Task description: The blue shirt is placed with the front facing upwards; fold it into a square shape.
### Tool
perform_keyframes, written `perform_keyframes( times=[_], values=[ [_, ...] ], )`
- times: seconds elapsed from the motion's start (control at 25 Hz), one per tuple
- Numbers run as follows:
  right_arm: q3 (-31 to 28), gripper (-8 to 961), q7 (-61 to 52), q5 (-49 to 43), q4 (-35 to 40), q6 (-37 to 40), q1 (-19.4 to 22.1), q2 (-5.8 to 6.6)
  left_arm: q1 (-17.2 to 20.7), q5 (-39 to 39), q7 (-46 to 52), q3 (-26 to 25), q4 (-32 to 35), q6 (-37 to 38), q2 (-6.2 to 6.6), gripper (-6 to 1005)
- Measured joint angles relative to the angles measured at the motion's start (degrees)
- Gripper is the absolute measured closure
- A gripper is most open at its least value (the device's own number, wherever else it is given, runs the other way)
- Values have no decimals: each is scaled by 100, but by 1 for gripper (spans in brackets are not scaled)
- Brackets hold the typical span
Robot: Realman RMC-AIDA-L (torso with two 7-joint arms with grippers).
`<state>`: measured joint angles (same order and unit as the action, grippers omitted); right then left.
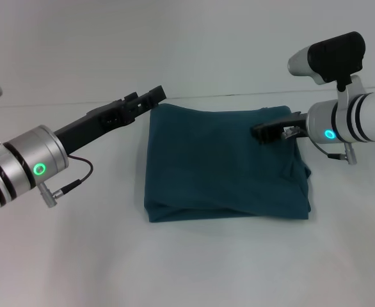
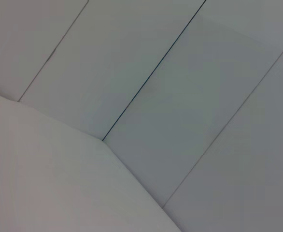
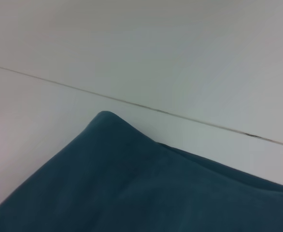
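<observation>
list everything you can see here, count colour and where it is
blue shirt: 1, dark teal-blue, folded into a rough square at the middle of the table, plain side up
table: 1, white, under the shirt
wall: white panels with thin seams, behind the table
left gripper: 1, black, in the air by the shirt's far left corner
right gripper: 1, black, over the shirt's right part near the far edge

The left gripper point(image 1: 150, 96) is held out forward at the end of an extended arm. The right gripper point(image 1: 263, 132) is pointed inward toward the left, its wrist tilted partly down.
</observation>
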<state>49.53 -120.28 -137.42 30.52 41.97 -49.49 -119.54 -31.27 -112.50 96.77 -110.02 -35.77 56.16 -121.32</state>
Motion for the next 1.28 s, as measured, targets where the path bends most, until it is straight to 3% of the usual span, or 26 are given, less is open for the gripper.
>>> perform_keyframes(
  times=[1.08,1.28],
  values=[
    [3,906,428,13,-700,-1677,62,21,-7,-5,-1,-2,0,86,-56,202],
    [3,906,530,267,-532,-1398,19,2,4,-4,-1,-9,0,87,-58,202]
  ],
)
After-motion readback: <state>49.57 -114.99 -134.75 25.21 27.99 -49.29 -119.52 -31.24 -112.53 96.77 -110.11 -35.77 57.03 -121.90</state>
